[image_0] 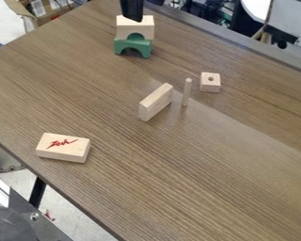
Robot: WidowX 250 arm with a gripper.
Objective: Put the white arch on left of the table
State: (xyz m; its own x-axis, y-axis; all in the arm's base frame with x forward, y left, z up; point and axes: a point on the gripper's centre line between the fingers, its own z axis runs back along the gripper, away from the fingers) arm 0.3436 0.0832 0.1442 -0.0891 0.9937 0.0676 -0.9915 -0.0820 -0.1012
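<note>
Noting the layout: tabletop (197,188) of brown wood grain, cut across the view, with one edge at upper left, one at lower left, one at upper right. White arch (145,27) is near the upper end, opening downward, right at the green arch (120,46); cannot tell if it sits on top or stands just behind. Gripper (133,18), black, hangs in from the top of the view, tip over the white arch's upper face. How far open it is, and whether it has hold of the arch, cannot tell. It points down, close to upright. Room to the left: a broad stretch of wood runs from the two arches to the upper-left edge, and on down to the marked block (63,148), which lies flat near the lower-left edge. Plain block (156,102) stands on a narrow side near mid-table, slanted, well apart from the marked one. Peg (187,92) is upright just beside its right end; holed cube (210,83) near the peg, toward the upper-right edge. A wide run of wood reaches from the plain block to the lower-left edge.
</note>
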